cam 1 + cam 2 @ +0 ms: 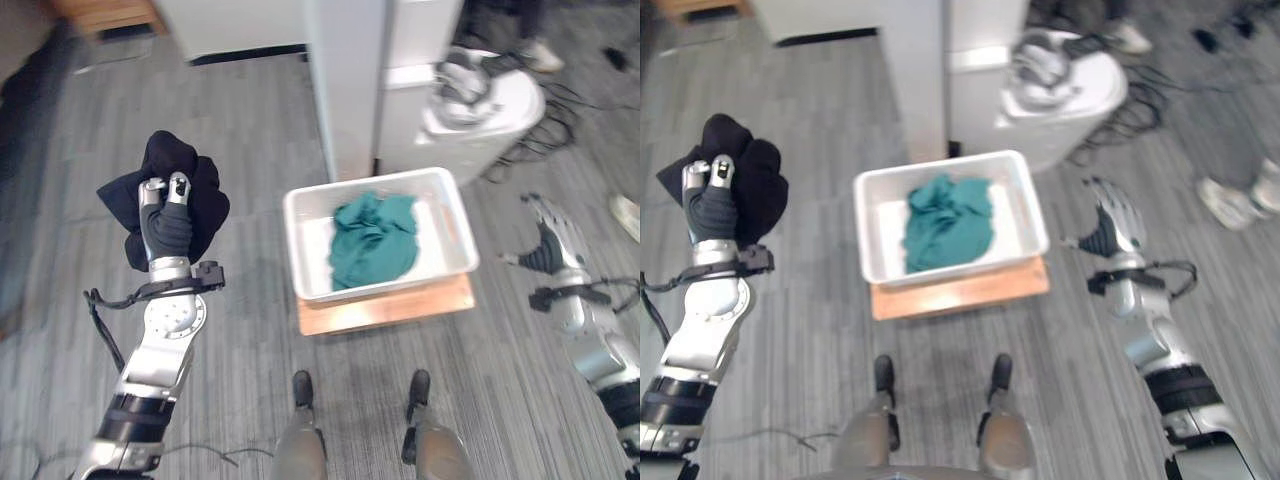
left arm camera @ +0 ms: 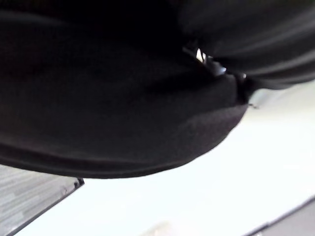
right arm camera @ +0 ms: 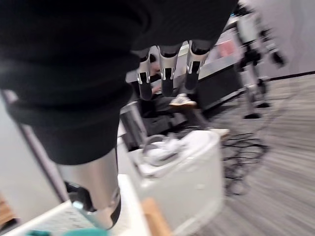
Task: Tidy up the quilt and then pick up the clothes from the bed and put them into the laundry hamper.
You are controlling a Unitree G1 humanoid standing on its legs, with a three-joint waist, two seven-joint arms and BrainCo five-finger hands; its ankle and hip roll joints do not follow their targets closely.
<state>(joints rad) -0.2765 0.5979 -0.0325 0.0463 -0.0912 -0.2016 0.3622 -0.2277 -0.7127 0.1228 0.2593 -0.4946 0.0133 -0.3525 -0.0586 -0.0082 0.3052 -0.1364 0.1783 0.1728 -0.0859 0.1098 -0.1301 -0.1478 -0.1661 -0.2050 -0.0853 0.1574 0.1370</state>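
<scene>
Left hand: I see it raised over the grey floor, well left of the hamper, fingers curled into a bundled black garment and holding it clear of the floor. In its wrist view the dark cloth hangs right in front of the lens.

Hamper: white, rectangular, standing on a flat wooden board on the floor, between my two arms. A crumpled teal garment lies inside, toward its middle.

Behind the hamper: a white pillar and, just right of it, a white rounded unit with cables trailing on the floor.

Right hand: I see it right of the hamper, apart from it, fingers straight and spread, holding nothing.
</scene>
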